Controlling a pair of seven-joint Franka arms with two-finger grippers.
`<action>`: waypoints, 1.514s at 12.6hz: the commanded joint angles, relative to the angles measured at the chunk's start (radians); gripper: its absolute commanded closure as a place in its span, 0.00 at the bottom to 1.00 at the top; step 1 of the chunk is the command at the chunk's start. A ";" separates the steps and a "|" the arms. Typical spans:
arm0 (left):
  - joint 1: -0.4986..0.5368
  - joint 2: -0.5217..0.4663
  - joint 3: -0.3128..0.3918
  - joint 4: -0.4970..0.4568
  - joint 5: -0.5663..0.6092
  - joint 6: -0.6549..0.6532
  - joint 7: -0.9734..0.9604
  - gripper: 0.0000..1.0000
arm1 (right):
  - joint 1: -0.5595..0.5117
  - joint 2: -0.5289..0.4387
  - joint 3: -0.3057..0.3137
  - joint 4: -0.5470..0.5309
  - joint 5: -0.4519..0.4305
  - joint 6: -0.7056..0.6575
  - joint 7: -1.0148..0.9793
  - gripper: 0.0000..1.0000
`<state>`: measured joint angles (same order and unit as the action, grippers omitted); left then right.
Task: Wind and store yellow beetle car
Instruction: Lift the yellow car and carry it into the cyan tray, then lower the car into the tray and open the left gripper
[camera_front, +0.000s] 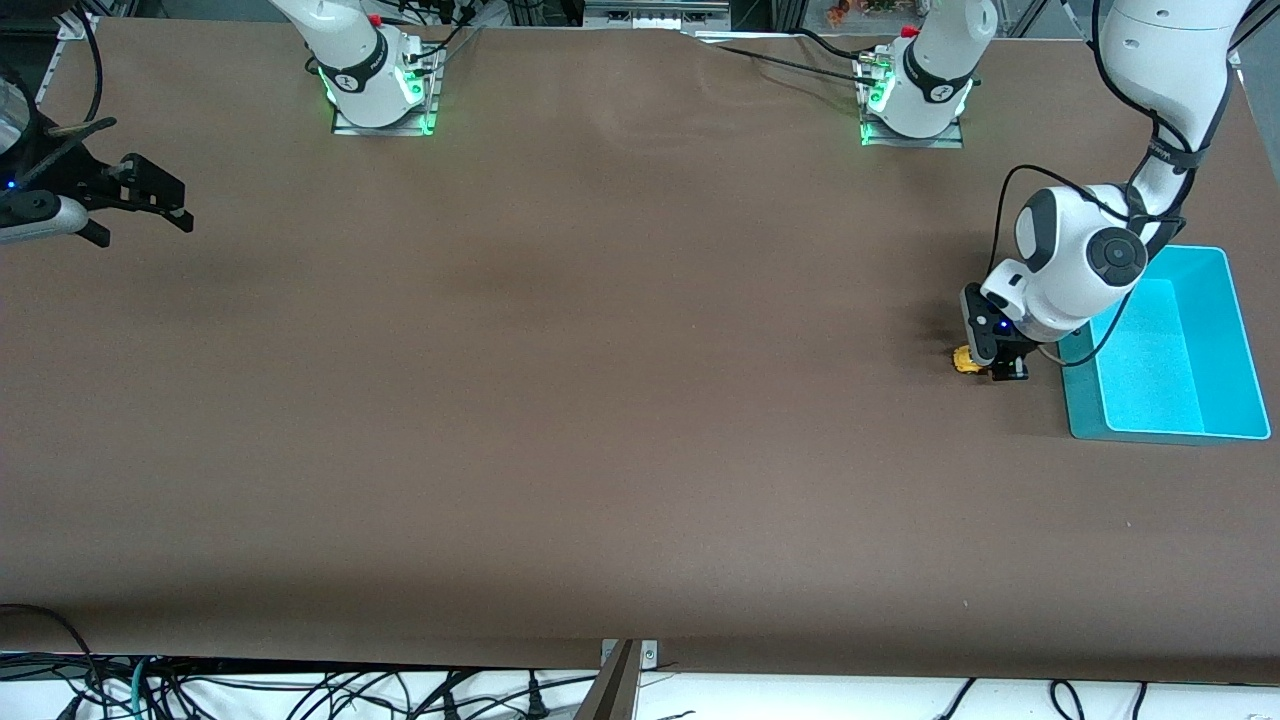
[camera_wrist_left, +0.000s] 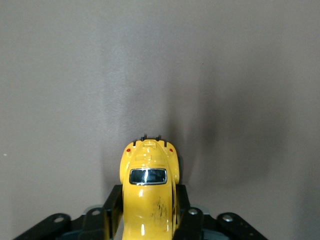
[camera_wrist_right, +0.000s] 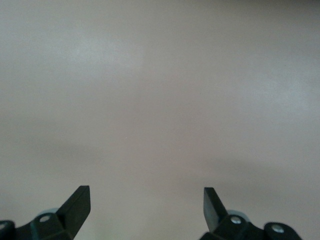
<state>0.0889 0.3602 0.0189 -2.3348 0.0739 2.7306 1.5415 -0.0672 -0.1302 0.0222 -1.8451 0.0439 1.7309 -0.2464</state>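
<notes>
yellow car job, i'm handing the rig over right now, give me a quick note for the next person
Left gripper: down at the table beside the blue bin, shut on the yellow car, fingers against both its sides.
Right gripper: open, holding nothing, waiting over the right arm's end of the table.
Done: car is gripped. Whether it has been wound cannot be told from here.
Left: wind it if needed, then carry it over the bin's rim and let go inside; nothing is in the bin so far.
</notes>
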 joint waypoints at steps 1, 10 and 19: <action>0.005 -0.078 0.001 0.012 0.011 -0.067 0.012 0.99 | 0.014 -0.009 -0.008 0.001 -0.010 -0.017 0.013 0.00; 0.144 -0.124 -0.008 0.494 -0.020 -0.765 0.225 0.96 | 0.014 -0.009 -0.004 -0.002 -0.010 -0.018 0.016 0.00; 0.334 0.005 -0.005 0.387 -0.013 -0.452 0.592 0.97 | 0.017 -0.005 0.015 0.001 -0.012 -0.021 0.003 0.00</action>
<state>0.4066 0.3771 0.0241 -1.8847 0.0698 2.2066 2.1015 -0.0580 -0.1275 0.0348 -1.8457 0.0438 1.7247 -0.2458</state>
